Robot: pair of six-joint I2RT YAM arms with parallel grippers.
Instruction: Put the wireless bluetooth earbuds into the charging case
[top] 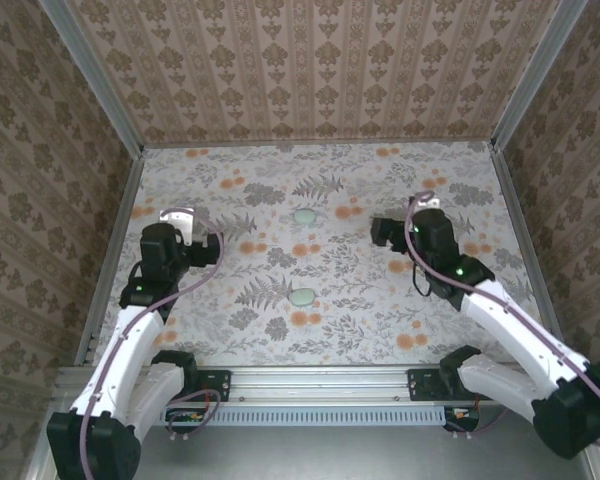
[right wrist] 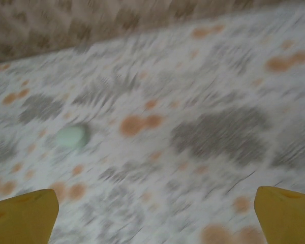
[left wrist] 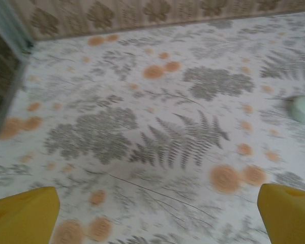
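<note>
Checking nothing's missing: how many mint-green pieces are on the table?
2, both mid-width on the table: the far oval farther back, the near oval closer to the front. Tinier bits may go unseen.

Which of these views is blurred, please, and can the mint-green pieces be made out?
Right wrist view: strong motion smear, mint-green oval a soft blob; left wrist view: mildly soft, mint-green shape cut by the right edge; top external view: sharp, evenly lit, far oval and near oval small but distinct.
</note>
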